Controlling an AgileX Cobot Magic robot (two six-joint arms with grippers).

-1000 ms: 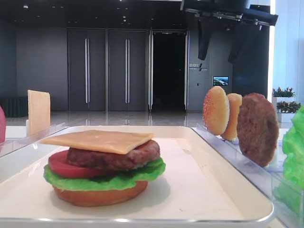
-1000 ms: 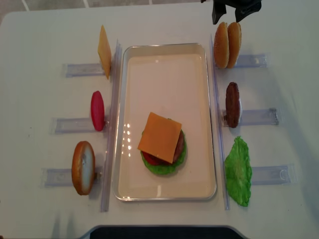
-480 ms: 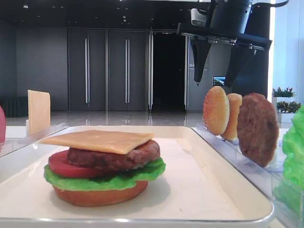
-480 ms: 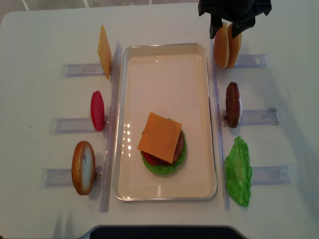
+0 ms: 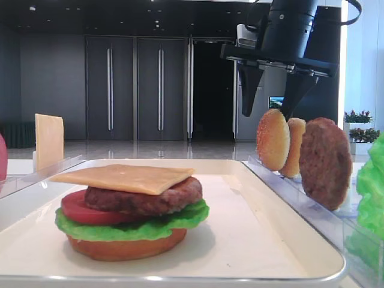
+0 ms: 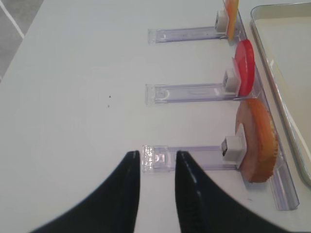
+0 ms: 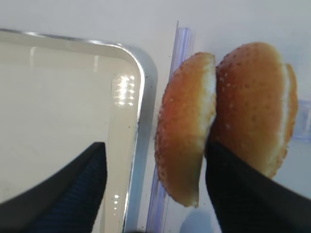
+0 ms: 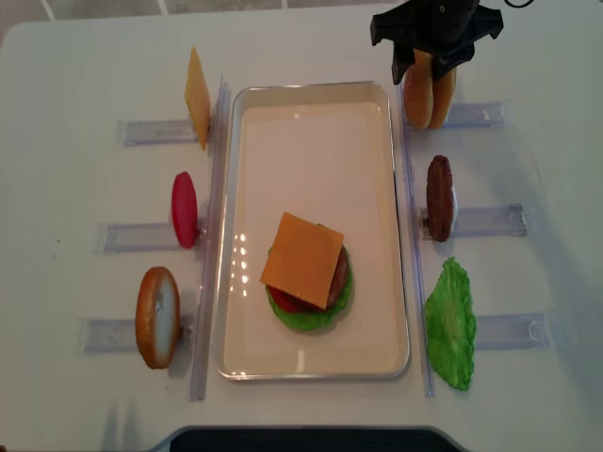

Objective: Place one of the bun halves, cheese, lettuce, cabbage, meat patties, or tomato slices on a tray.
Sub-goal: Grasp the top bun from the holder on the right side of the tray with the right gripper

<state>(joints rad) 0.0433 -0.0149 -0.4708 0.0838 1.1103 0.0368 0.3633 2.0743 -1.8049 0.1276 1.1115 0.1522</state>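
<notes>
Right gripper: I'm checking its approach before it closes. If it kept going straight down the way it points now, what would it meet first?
Probably the bun top nearer the tray. The right gripper is open, with one finger wedged between the two upright buns and the other over the tray's edge.

low front cam: table level, close, facing 12 o'clock | overhead cam: straight down, whole table | right wrist: near, above tray (image 7: 141,82) corner | left wrist: over 9 o'clock racks (image 6: 184,92) | shared: tray
</notes>
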